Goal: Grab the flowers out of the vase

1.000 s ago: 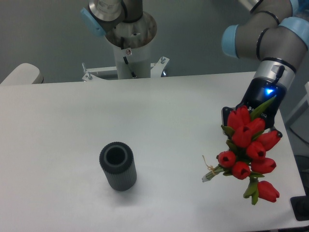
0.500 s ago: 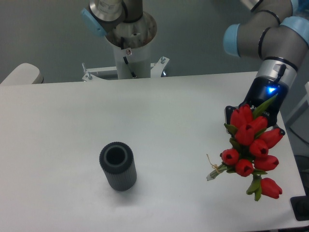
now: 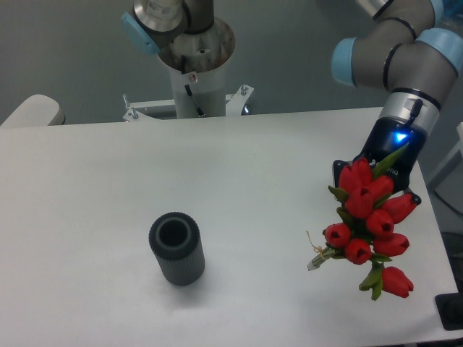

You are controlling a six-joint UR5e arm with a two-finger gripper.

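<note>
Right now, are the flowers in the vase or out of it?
Out. The flowers hang at the gripper over the table's right side; the vase stands upright, its mouth empty.

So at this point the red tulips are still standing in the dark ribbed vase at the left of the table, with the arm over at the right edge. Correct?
Not quite. The vase stands with its mouth open and nothing in it. The flowers are at the right side of the table, bunched at the gripper, whose fingers are hidden behind the blooms. The camera view shows this; the rest holds.

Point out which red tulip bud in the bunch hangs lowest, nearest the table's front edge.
The single red closed tulip bud at the bottom right of the bunch of red tulips with green leaves; it sits apart, below the clustered others.
</note>
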